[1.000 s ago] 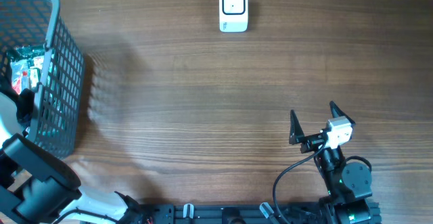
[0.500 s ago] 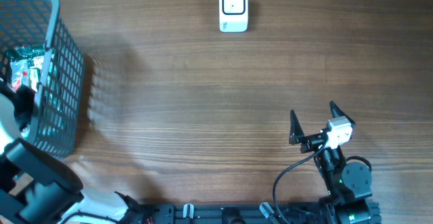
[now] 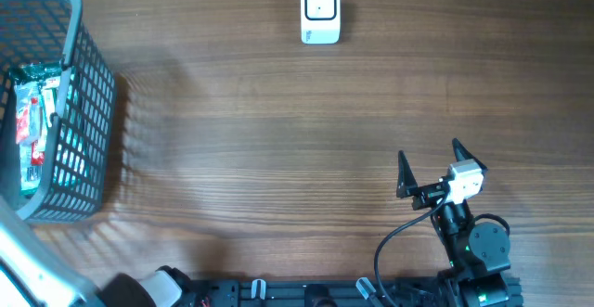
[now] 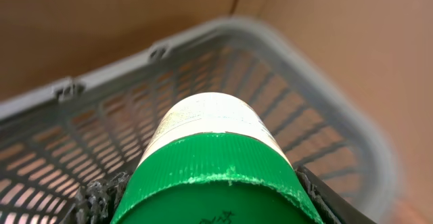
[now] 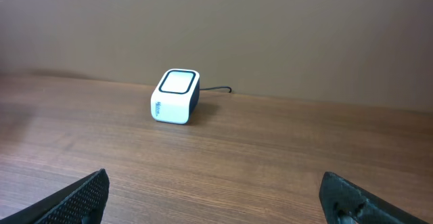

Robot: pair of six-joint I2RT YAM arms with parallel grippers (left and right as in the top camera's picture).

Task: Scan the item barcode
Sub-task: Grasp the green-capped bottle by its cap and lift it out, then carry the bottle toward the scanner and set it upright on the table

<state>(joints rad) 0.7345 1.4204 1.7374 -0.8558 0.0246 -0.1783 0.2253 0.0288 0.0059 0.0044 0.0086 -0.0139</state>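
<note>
The left claw (image 4: 210, 198) is clamped on a green-capped white bottle (image 4: 210, 126) by the grey basket (image 4: 318, 109) at the counter's (image 3: 278, 140) left edge. The right claw (image 3: 429, 151) stands apart near the front edge. A grip on the round cap could slip, or the barcode could face away from the scanner (image 3: 320, 12) at the back edge.

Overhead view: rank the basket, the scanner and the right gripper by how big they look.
1. basket: by far the largest, though cut off by the frame.
2. right gripper: going by its open spread.
3. scanner: close to the gripper, which may sit nearer the camera, so this order is unsure.
</note>
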